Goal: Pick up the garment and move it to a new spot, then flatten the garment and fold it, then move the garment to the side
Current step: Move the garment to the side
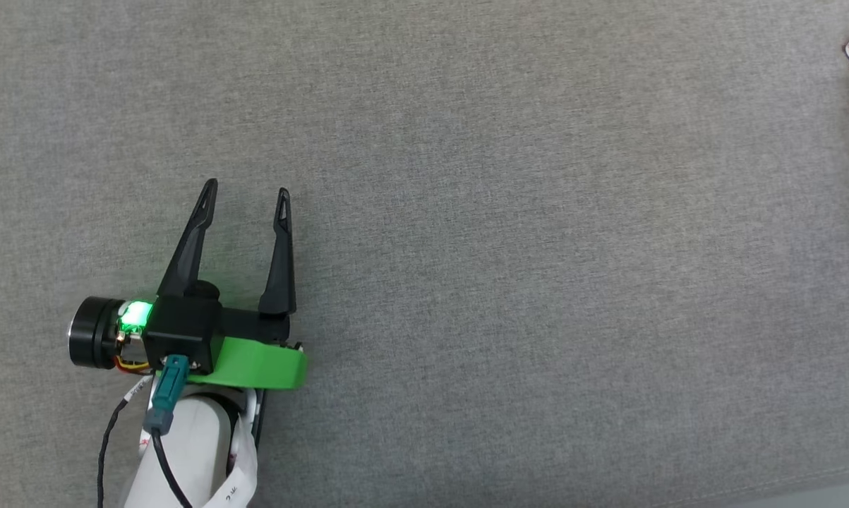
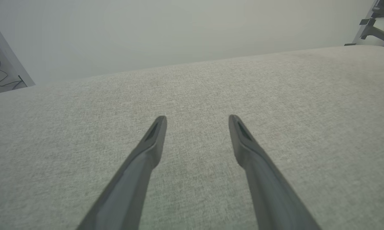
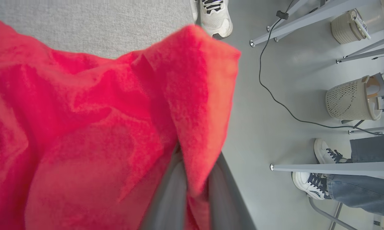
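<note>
Right fingers [image 3: 168,199] clamp the garment [image 3: 83,127]; left fingers [image 1: 191,243] splayed over open grey surface [image 1: 537,282].

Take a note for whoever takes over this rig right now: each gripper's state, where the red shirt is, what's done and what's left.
Left gripper: open, empty, over the grey surface.
Right gripper: shut on the garment, with a red fold pinched between its fingers.
Garment: bunched, at the surface's right edge, beside the floor.
Done: garment grasped, apparently being carried.
Left: set it down at a new spot, flatten it, fold it, move it aside.
Note: a person's shoes are on the floor near that edge.
</note>
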You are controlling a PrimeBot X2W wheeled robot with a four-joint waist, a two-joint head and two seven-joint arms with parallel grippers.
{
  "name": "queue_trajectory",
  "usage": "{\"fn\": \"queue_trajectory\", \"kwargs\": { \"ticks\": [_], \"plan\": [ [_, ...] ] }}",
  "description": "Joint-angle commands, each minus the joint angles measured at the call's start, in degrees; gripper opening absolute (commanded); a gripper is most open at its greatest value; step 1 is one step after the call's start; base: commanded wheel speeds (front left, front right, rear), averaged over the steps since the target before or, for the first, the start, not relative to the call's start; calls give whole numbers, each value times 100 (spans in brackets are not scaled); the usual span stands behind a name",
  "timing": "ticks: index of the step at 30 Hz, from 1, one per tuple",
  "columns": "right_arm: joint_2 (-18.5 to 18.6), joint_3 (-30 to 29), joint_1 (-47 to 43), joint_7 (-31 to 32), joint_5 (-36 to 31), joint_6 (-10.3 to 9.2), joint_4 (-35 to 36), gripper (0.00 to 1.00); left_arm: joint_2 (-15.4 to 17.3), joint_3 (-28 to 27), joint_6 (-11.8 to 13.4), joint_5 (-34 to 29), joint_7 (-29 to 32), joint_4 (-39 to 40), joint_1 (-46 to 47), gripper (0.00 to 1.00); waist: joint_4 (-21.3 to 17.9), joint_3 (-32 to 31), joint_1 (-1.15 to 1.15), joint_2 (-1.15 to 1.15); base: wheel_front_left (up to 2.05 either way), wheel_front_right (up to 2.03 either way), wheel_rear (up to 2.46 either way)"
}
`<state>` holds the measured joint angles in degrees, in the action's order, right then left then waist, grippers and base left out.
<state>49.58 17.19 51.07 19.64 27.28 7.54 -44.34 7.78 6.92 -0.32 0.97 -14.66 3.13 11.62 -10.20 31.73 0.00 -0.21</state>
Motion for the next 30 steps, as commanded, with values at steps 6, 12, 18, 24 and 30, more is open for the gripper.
{"fn": "queue_trajectory", "kwargs": {
  "ticks": [6,12,18,24,30],
  "plan": [
    [-197,-288,175,-571,-460,-5,-544,100,-3,43,49,-33,-34,-52,83,100,136,-269,0,21,0,0,0],
    [-222,-420,28,-1467,-717,-5,-592,100,-94,81,100,54,-34,-179,-107,100,230,-812,0,21,0,0,0],
    [-352,-698,-90,-2866,-1012,-5,-335,100,-165,57,160,144,-34,-280,-410,100,353,-1393,0,21,0,0,0],
    [-875,-1303,-359,-3441,-1584,-5,299,100,-217,29,187,206,-34,-347,-675,100,522,-1858,0,21,0,0,0],
    [-1942,-2019,-1344,-3461,-2065,-5,2131,100,-281,22,204,259,-34,-424,-861,100,728,-2193,0,21,0,0,0]
  ]
}}
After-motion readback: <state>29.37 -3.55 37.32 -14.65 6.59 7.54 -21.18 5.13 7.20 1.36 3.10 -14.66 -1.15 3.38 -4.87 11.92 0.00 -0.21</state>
